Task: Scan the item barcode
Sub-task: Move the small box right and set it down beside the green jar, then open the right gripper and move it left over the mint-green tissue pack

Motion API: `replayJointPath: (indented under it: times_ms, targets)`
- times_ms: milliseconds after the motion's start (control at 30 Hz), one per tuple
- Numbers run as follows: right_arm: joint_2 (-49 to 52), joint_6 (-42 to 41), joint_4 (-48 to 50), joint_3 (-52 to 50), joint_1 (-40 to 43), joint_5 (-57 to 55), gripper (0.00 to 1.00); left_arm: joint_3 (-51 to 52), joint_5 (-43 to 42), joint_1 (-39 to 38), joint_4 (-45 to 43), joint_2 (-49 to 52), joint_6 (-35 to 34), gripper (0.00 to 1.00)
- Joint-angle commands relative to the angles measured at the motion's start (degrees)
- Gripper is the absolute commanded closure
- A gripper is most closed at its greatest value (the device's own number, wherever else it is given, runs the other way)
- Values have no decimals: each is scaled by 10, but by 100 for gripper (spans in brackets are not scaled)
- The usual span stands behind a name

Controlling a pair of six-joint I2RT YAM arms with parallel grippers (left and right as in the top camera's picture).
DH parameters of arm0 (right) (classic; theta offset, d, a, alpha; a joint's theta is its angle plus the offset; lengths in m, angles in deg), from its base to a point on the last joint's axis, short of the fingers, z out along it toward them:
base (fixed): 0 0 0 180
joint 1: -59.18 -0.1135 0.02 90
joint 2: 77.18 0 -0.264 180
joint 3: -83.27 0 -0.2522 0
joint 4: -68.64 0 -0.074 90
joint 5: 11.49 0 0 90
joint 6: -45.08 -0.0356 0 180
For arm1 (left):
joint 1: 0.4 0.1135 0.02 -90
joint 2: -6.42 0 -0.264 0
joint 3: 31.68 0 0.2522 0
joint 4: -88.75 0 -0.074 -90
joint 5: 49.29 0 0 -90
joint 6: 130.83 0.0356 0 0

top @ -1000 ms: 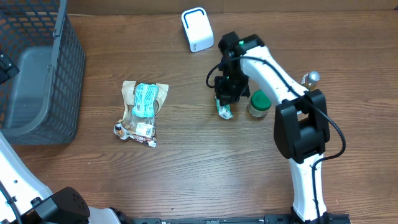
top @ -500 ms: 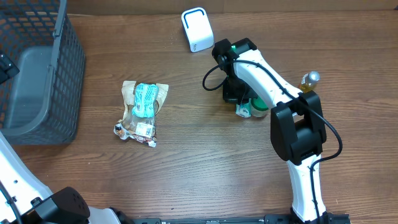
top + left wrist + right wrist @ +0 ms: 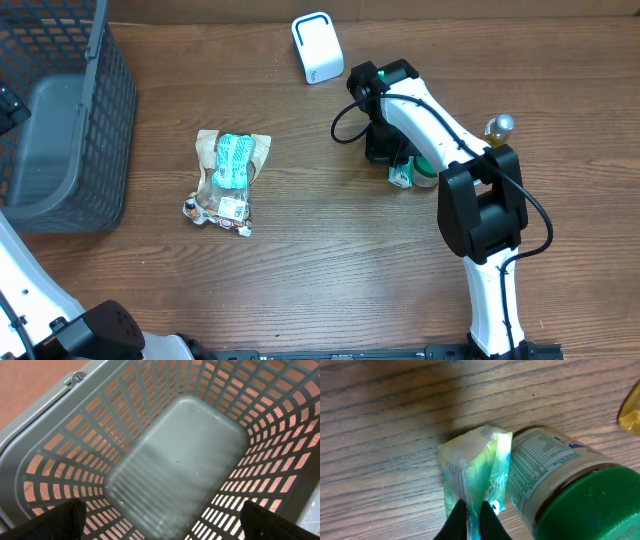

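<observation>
Now, right gripper (image 3: 470, 521): starting to let go of the small green packet (image 3: 475, 460) — just set down by the jar.
Packet: on the table (image 3: 300, 280), touching the green-lidded jar (image 3: 555, 490) (white scanner (image 3: 317, 47) well apart).
Left gripper (image 3: 170, 527): spread wide over the basket (image 3: 60, 460).

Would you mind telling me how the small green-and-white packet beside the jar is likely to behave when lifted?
The packet looks soft and crinkled, so it probably flexes and weighs little. If pinched by one edge in the right gripper, it may droop or swing.
</observation>
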Motion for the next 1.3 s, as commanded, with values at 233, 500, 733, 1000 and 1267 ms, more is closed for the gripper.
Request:
replayJointPath:
  times_ms: [233,500,733,1000,1267]
  targets:
    - [3,-2,-1,-3,-6,-6,58,-10,-3,0,0,3,11,1]
    - [-7,4,-16,34,-13,-3,57,-10,-3,0,0,3,11,0]
    - [-15,20,-47,87,-26,74,42,-10,-3,0,0,3,11,1]
    - [-15,109,10,87,-43,283,32,-10,-3,0,0,3,11,1]
    - [-15,110,75,87,-49,441,0,-10,-3,0,0,3,11,0]
